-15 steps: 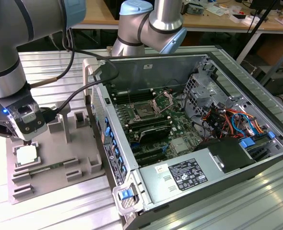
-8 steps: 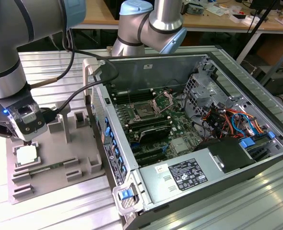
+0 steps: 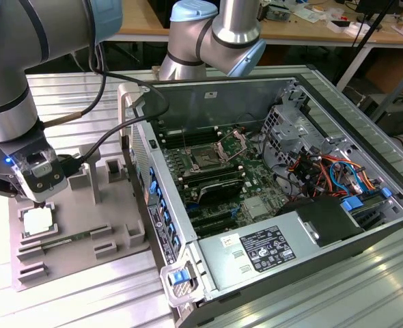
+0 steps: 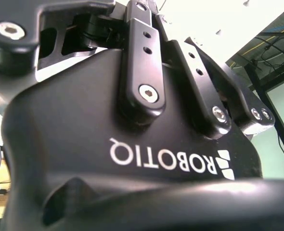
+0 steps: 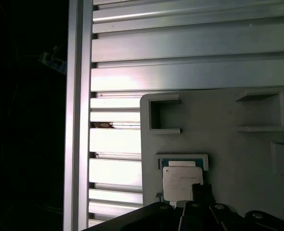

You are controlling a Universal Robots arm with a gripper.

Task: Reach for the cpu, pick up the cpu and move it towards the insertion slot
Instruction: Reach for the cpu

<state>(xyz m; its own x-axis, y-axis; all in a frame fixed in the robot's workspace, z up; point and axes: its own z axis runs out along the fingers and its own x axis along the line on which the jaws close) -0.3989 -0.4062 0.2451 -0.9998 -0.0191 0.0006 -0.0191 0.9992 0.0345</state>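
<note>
Gripper poised right over the cpu on the grey tray

The gripper [image 3: 43, 202] hangs just above the cpu [image 3: 37, 221], which lies flat in its square nest at the end of the tray [image 3: 85, 229] farthest from the computer case [image 3: 256, 266]. The reach is therefore nearly straight down. The gripper is fully shut on nothing, and the chip appears not yet lifted. The insertion slot [image 3: 205, 158] sits inside the case, well apart from the tray, toward the exterior view's right.
</note>
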